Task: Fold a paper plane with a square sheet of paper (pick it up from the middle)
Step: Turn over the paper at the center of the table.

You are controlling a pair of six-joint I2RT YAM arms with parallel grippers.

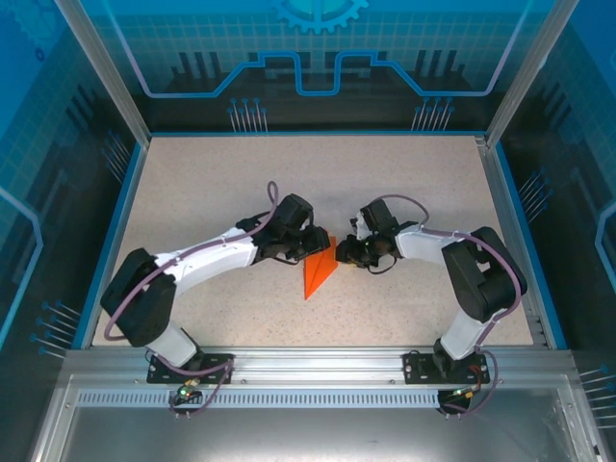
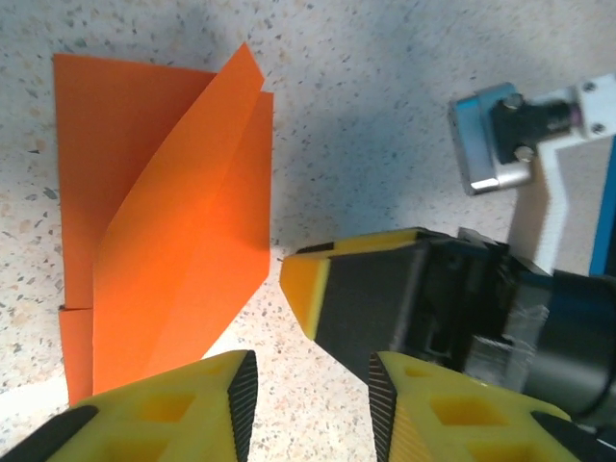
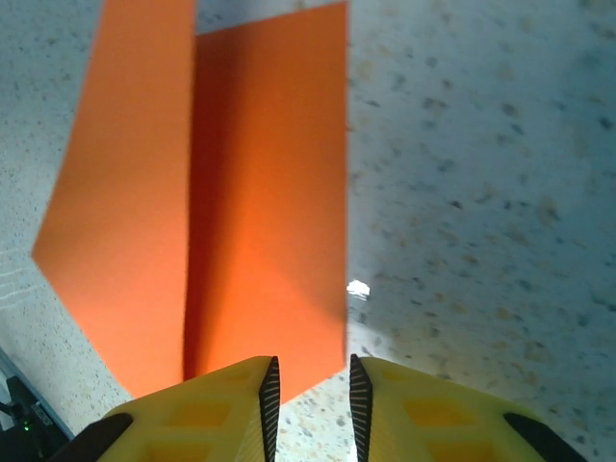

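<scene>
Plain bright orange paper plane (image 1: 318,274) on a beige speckled table (image 1: 212,183)

Setup sits on a flat beige tabletop with fine dark speckles (image 1: 221,183), like fake stone, boxed in by a thin bright-blue rim (image 1: 114,231), with a silvery slotted aluminium rail (image 1: 318,361) and a dull grey metal sheet (image 1: 289,433) along the near edge. Around it are slanted silver aluminium posts (image 1: 101,67) holding see-through blue panels (image 1: 192,58) printed with circuit-style lines, plus a light-blue gear shape (image 1: 320,12) top centre. Lighting's pretty even and soft, with only blurry shadows on the surface.
</scene>
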